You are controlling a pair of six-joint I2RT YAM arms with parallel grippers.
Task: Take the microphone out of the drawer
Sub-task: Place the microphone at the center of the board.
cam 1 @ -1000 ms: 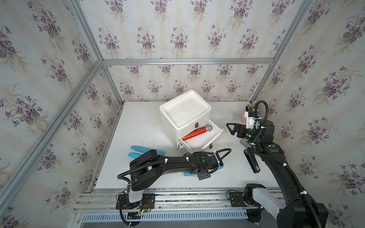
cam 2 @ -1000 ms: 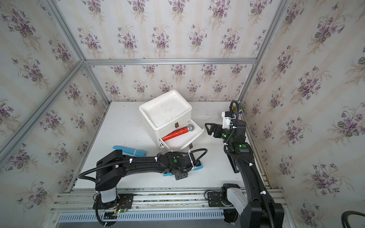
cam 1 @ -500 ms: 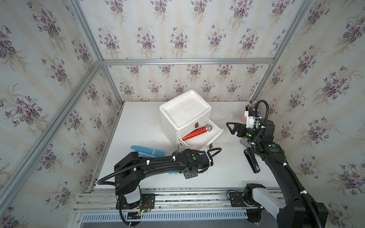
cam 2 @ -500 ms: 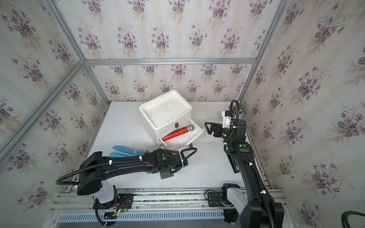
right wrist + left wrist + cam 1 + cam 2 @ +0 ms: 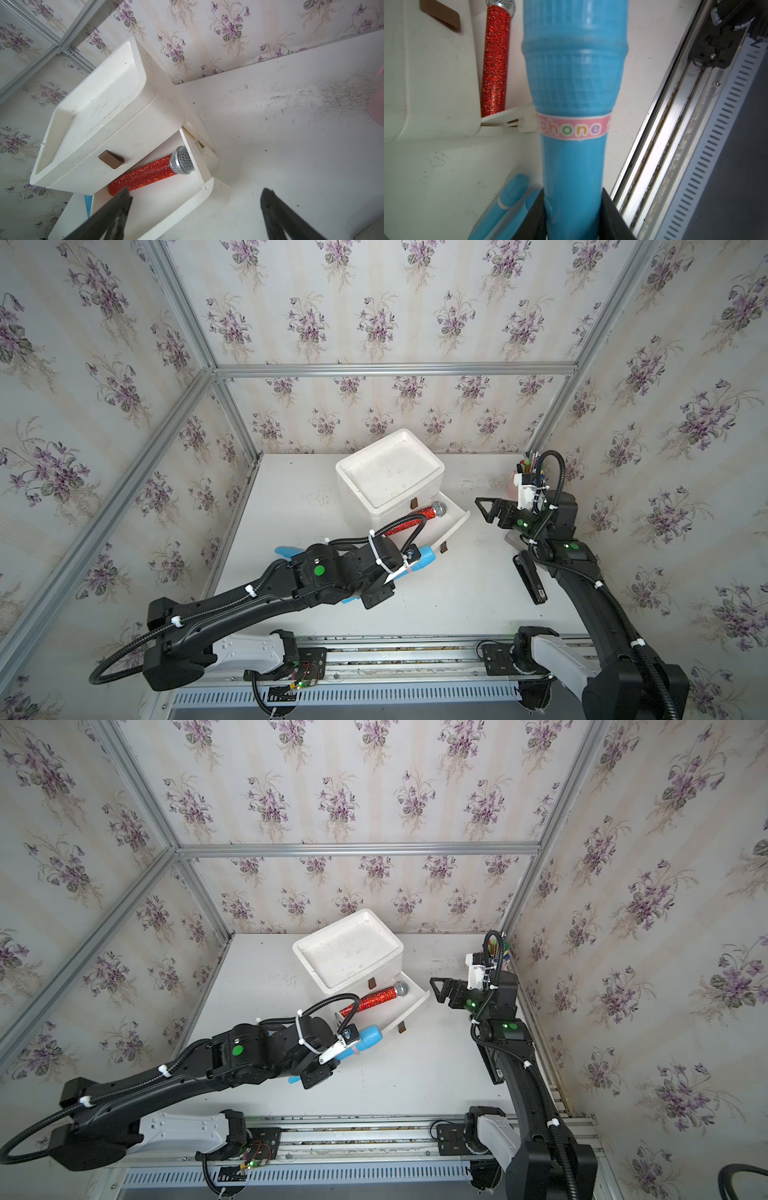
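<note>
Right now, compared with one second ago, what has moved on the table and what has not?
The left gripper, jaws shut on the blue plastic toy microphone, has moved up and toward the open drawer, carrying it along. Nothing was grasped or released. The red glitter microphone stays in the open white drawer; the right gripper stays open beside it.

A microphone [image 5: 149,172] lies in the open drawer [image 5: 166,199] of the cabinet [image 5: 99,108], a toy microphone [image 5: 424,562] just before it.

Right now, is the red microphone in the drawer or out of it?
In. The red microphone lies flat on the floor of the pulled-open drawer, with its silver head near one side wall.
</note>
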